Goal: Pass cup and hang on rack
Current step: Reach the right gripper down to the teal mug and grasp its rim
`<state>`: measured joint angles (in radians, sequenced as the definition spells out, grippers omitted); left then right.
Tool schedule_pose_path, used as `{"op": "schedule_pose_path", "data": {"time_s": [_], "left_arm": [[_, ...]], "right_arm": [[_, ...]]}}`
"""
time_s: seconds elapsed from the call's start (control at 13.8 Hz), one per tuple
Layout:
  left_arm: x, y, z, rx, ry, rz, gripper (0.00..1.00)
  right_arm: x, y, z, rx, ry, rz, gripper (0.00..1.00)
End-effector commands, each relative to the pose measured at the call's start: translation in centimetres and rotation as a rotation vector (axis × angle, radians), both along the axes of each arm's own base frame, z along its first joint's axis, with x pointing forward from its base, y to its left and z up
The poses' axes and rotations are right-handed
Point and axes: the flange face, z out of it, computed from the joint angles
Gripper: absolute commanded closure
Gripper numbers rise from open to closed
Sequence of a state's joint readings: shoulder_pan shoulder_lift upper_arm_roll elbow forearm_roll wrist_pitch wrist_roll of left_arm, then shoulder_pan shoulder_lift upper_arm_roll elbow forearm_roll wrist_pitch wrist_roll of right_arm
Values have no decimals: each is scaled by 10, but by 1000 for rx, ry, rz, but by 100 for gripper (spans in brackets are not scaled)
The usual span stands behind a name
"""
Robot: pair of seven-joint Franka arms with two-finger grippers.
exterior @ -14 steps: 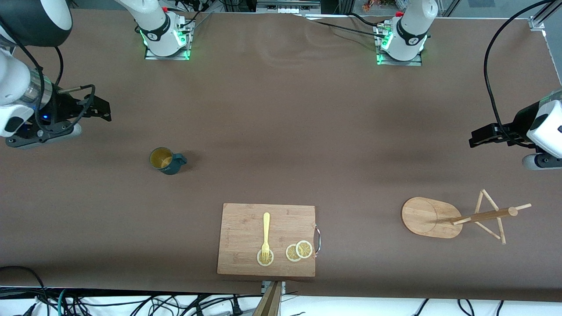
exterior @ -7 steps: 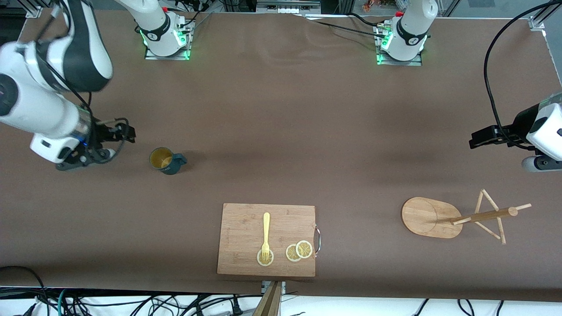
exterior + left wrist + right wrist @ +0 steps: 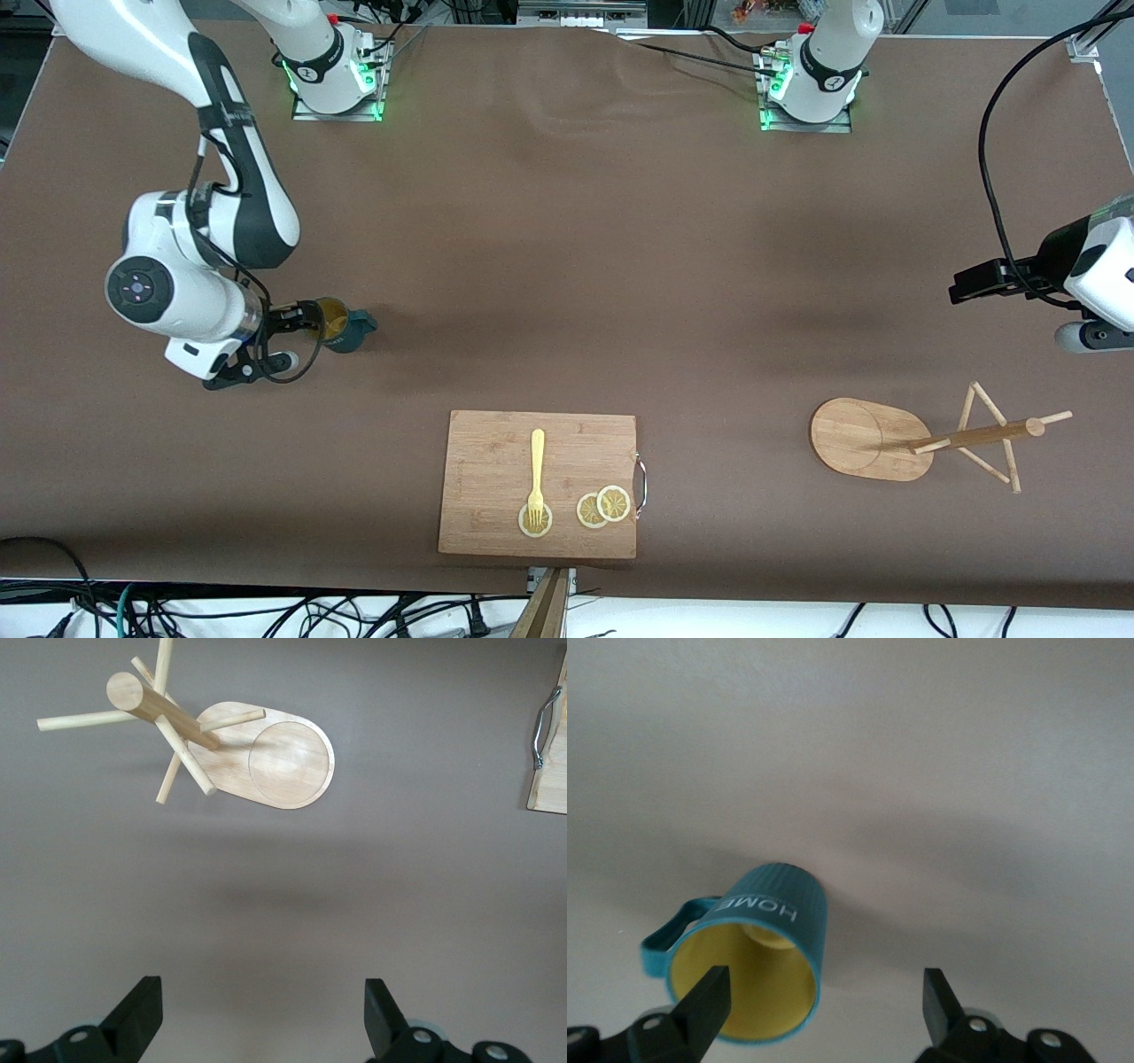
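The right gripper [image 3: 306,321], jaws apart, reached the cup [image 3: 341,325], which stood at ten o'clock from the cutting board [image 3: 538,483]. Closing off-centre might have tipped it. The left gripper [image 3: 961,285] waited open at one o'clock from the rack [image 3: 873,439].

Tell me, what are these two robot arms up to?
The right pincer is open at the rim of a small teal cup standing on the table, not yet gripping it. The left pincer waits open in the air at its own end, near the wooden rack. A cutting board with a fork lies untouched.
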<state>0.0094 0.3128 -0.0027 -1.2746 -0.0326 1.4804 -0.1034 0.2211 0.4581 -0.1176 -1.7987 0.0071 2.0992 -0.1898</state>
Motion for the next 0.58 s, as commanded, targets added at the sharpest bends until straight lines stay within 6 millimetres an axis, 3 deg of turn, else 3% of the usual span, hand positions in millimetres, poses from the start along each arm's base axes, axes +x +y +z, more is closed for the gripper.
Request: {"op": "schedule_pose_path", "data": {"time_s": [0.0, 0.14, 0.22, 0.29, 0.36, 0.43, 0.51], "left_arm": [[-10, 2, 12, -14, -4, -14, 0], [-20, -1, 18, -21, -2, -20, 0], [-20, 0, 16, -23, 2, -17, 0], [-23, -1, 14, -23, 13, -18, 0], [-29, -5, 17, -23, 16, -23, 0], [-33, -13, 14, -29, 32, -37, 0], [-38, -23, 13, -54, 62, -54, 0]], "right_arm": [[-14, -2, -18, 13, 0, -6, 7], [-16, -1, -28, 13, 3, -7, 24], [-16, -1, -30, 15, -1, -9, 39], [-18, -1, -35, 20, 0, -16, 60], [-18, -1, -35, 29, 1, -28, 87], [-18, 2, -36, 31, 1, -37, 100], [-18, 14, -33, 31, 0, -47, 100]]}}
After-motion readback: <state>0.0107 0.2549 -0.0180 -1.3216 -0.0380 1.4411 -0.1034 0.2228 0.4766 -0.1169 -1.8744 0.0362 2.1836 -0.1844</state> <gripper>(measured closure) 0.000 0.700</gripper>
